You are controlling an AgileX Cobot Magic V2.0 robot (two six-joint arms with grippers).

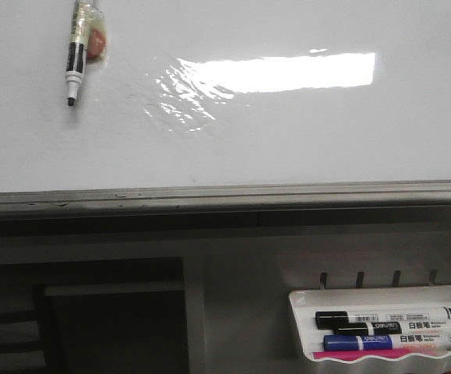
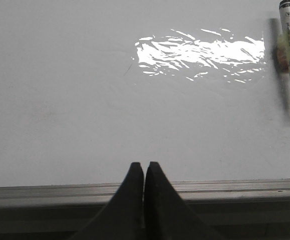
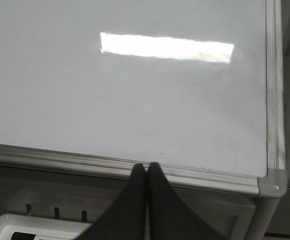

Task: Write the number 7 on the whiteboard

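Lying uncapped on the whiteboard (image 1: 287, 140), "deli" marker (image 1: 75, 54); both claws (image 2: 144, 167) (image 3: 146, 169) closed, empty

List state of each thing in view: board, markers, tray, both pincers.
whiteboard: blank, no 7 drawn yet
uncapped marker: against the board, tip down, not held by either pincer
marker tray: below the board's rim, holds markers
black marker: capped, lying in tray
blue marker: capped, lying in tray
left pincer: shut, empty
right pincer: shut, empty
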